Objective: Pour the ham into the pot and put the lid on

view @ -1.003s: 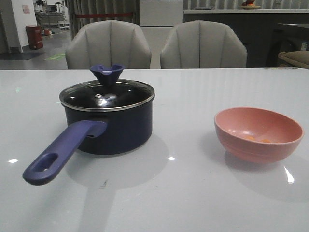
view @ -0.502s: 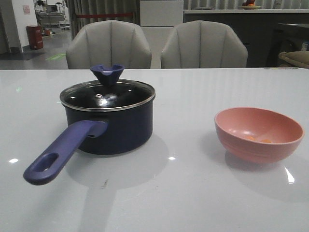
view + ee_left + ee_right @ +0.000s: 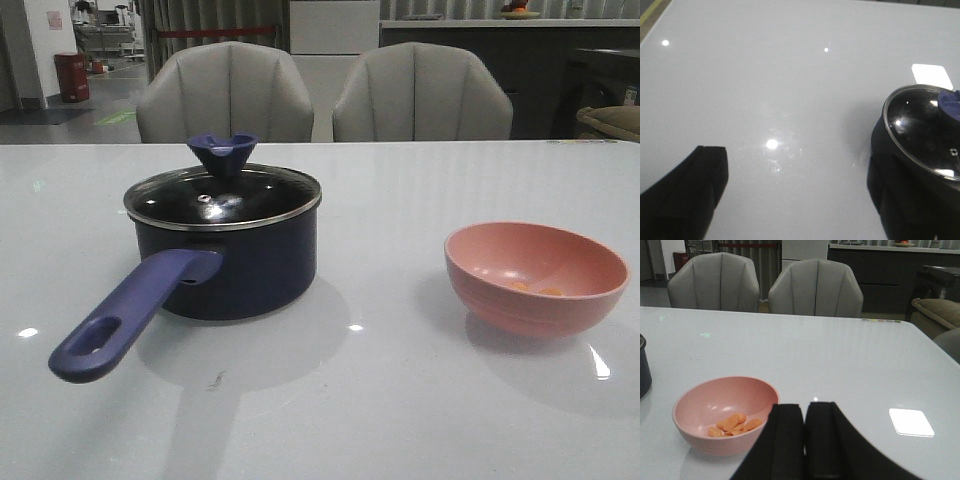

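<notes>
Glossy white table (image 3: 400,190) is filling the scene, with two grey chairs (image 3: 225,92) standing at its far edge.

Right gripper (image 3: 804,427): its black fingers are standing slightly apart, hanging over bare tabletop just beside the pink bowl (image 3: 726,412), not touching it.

Left gripper (image 3: 800,200): fingers (image 3: 687,195) are standing wide apart, one dark pad showing on each side, nothing held; one pad is overlapping the pot's wall in the wrist view, contact cannot be told.

Ham (image 3: 734,424): several small orange pieces are lying in the bottom of the pink bowl, also faintly showing in the front view (image 3: 535,289).

Pot (image 3: 228,262) is sitting well apart from the pink bowl, toward the robot's left. Its long purple-blue handle (image 3: 125,318) is pointing toward the robot and away from the bowl.

Lid (image 3: 222,195) is resting closed on the pot's rim, its blue-purple knob (image 3: 222,152) upright.
</notes>
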Motion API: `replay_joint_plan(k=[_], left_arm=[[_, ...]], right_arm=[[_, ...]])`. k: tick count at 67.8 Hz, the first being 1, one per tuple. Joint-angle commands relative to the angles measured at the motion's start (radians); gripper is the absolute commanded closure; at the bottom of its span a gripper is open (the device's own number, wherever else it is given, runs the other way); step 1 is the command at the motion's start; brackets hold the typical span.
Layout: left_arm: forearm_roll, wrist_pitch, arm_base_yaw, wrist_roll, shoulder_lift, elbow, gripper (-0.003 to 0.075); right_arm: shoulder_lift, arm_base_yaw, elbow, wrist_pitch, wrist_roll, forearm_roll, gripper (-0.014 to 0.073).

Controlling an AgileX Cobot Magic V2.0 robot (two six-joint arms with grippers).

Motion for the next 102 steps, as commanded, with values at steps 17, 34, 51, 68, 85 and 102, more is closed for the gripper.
replay_joint_plan(k=[17,34,51,68,85,102], left_arm=[[-0.057,0.109,-0.113,0.024,0.383,-0.333,0.0095],[-0.051,0.116,-0.335,0.008,0.65,-0.534,0.0095],[0.093,0.303,-0.452,-0.167,0.935,-0.86,0.0095],[0.136,0.506,-0.495,-0.244,1.12,-1.135,0.0095],[0.136,0.568,-0.503,-0.315,1.183,-1.201,0.0095],[0.128,0.558,-0.503,-0.354,1.203,-1.201,0.0095]], right_arm=[[-0.018,-0.004,-0.004,-0.079,-0.005,-0.008,0.0449],[-0.018,-0.004,-0.004,-0.079,-0.005,-0.008,0.0449],[-0.018,-0.004,-0.004,-0.079,-0.005,-0.008,0.0449],[-0.019,-0.004,-0.004,-0.073,-0.005,-0.008,0.0449],[-0.019,-0.004,-0.004,-0.073,-0.005,-0.008,0.0449],[-0.019,-0.004,-0.004,-0.073,-0.005,-0.008,0.0449]])
